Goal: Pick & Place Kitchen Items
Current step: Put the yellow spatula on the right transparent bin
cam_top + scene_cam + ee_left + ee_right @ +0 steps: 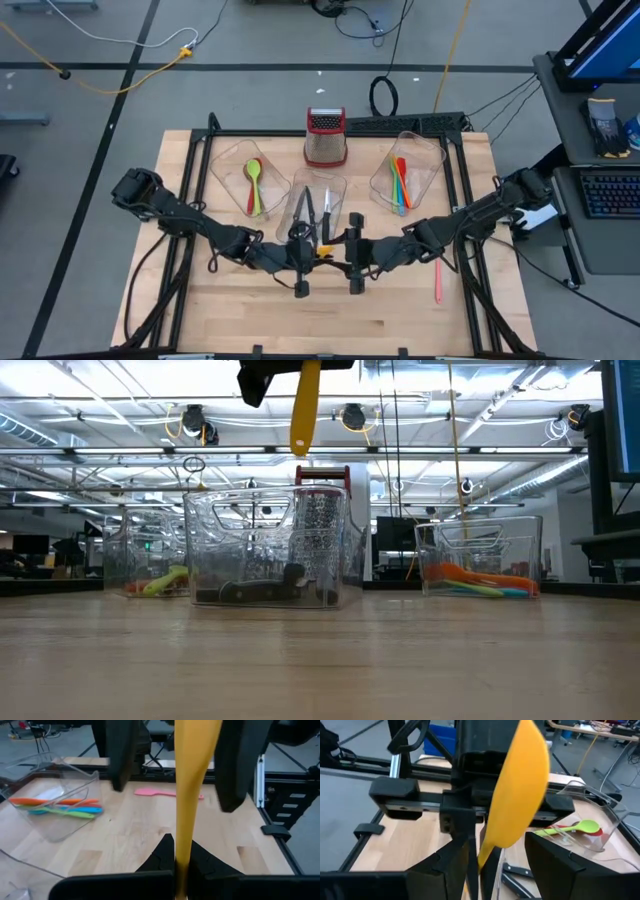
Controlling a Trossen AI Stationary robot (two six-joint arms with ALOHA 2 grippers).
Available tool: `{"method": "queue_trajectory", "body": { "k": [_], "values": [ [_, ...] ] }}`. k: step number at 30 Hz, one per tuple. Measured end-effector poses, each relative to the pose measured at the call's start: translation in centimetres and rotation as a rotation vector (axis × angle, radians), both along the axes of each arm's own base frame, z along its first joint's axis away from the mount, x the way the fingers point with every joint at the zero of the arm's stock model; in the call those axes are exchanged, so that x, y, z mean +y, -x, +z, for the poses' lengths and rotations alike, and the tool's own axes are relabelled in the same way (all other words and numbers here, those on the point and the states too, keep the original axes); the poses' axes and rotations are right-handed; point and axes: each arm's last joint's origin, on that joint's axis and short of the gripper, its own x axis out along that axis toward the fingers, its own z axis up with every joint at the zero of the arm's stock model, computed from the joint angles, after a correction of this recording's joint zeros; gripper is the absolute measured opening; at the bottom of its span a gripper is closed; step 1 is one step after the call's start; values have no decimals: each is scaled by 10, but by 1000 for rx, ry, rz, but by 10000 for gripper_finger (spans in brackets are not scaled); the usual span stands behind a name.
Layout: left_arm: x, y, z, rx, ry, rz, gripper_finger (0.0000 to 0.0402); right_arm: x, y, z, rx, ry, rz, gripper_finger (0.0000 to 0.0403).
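High view partly hides the yellow spatula point(187, 795): left jaws clamp it, right jaws gape.

The desk point(330, 310) was pale wood with a smooth, lightly satin finish and visible plank joints. The yellow spatula point(187, 795) clamped between the left fingers point(162, 857) looked like smooth matt plastic or silicone. The fingers were matt black plastic. Beyond them, the tub point(55, 795) was clear glossy plastic. The grater point(325, 140) was perforated bright steel.
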Motion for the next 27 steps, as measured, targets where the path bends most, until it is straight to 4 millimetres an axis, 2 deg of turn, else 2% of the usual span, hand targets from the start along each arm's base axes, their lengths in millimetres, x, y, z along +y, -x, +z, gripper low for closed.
{"method": "queue_trajectory", "body": {
  "k": [5, 8, 20, 27],
  "values": [
    [-1, 0, 1, -14, 7, -8, 2, 1, -2, 5, -52, -8, 6, 181],
    [-1, -1, 3, -31, 14, -8, 2, 1, -2, 5, -53, 4, 10, 164],
    [-1, -1, 4, -40, 11, -11, 2, 1, -1, 4, -43, 7, 16, 15],
    [-1, -1, 4, -40, 15, -10, 3, 1, -1, 4, -41, 7, 11, 11]
  ]
}}
